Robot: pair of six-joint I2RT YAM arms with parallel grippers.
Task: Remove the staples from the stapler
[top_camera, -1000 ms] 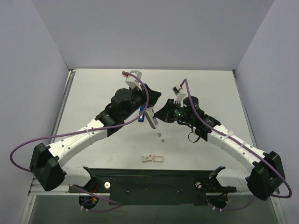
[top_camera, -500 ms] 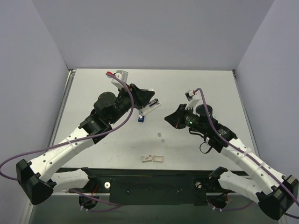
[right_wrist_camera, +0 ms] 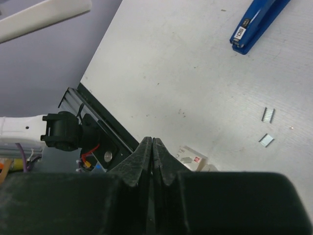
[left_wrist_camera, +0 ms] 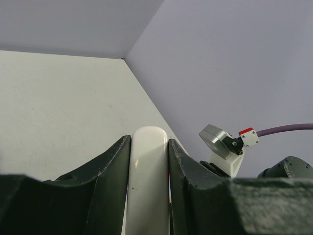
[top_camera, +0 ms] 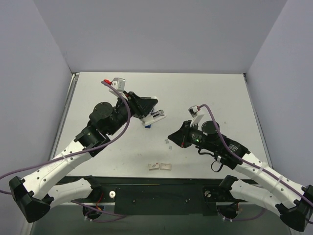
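the slim blue stapler [right_wrist_camera: 257,23] runs off the right wrist view's top edge at 1 o'clock. from the left wrist only the rounded end of a separate white stapler shows, pinched in the left gripper [left_wrist_camera: 149,141] and cut off at 6 o'clock. two tiny silvery staple bits [right_wrist_camera: 268,114] are mere specks from above. small white boxes, one with a red mark [right_wrist_camera: 191,157], lie half hidden behind the right gripper [right_wrist_camera: 152,143], at 4 o'clock of its tips.
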